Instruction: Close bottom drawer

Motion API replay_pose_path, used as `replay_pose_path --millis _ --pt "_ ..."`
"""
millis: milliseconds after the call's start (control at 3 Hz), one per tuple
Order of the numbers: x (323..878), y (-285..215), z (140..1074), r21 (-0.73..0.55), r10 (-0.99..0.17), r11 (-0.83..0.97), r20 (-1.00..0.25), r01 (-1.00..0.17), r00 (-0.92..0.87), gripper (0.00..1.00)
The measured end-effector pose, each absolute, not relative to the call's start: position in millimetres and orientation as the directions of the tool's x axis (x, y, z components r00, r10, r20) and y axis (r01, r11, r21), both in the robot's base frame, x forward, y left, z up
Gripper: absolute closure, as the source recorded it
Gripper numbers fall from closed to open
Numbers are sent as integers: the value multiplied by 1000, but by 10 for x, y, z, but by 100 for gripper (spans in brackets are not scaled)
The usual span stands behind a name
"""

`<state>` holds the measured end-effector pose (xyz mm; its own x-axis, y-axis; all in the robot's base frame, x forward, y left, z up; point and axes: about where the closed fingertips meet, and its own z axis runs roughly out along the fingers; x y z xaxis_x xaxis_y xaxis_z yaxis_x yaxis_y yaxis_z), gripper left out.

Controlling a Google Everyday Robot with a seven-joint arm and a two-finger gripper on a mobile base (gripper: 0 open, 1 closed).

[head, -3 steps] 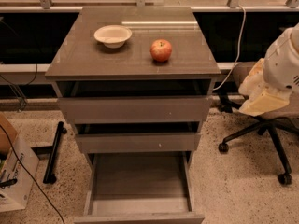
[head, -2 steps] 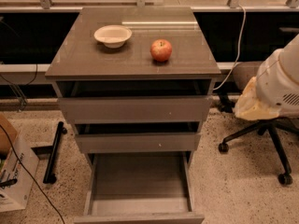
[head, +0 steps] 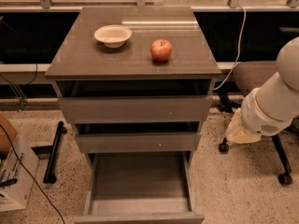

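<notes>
The bottom drawer (head: 140, 190) is pulled far out of the grey-brown cabinet (head: 84, 64). Its long shallow grey tray is empty, and its flat front (head: 140, 217) is at the lower edge of the view. The middle drawer (head: 138, 142) and the top drawer (head: 135, 108) each stand slightly out. My white arm (head: 273, 101) hangs to the right of the cabinet at middle-drawer height, with a pale yellowish part (head: 240, 132) at its lower end. My gripper is that pale yellowish part; its fingers are shut.
A white bowl (head: 112, 35) and a red apple (head: 161, 50) sit on the cabinet top. An office chair (head: 254, 78) stands behind my arm at the right. A cardboard box (head: 14, 171), a black bar (head: 53, 150) and cables lie on the floor at the left.
My arm has moved down and a little left, closer to the cabinet's right side. The drawers, bowl and apple have not moved.
</notes>
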<state>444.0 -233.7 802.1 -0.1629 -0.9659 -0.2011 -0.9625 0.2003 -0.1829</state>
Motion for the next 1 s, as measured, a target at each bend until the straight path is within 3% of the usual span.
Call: replay_pose_path --millis 667,1000 --pt "4458 -2267 7867 -156 -965 208 -192 -966 -176 100" --pt "4479 -2116 7552 -112 -951 220 -245 -969 -188 100"
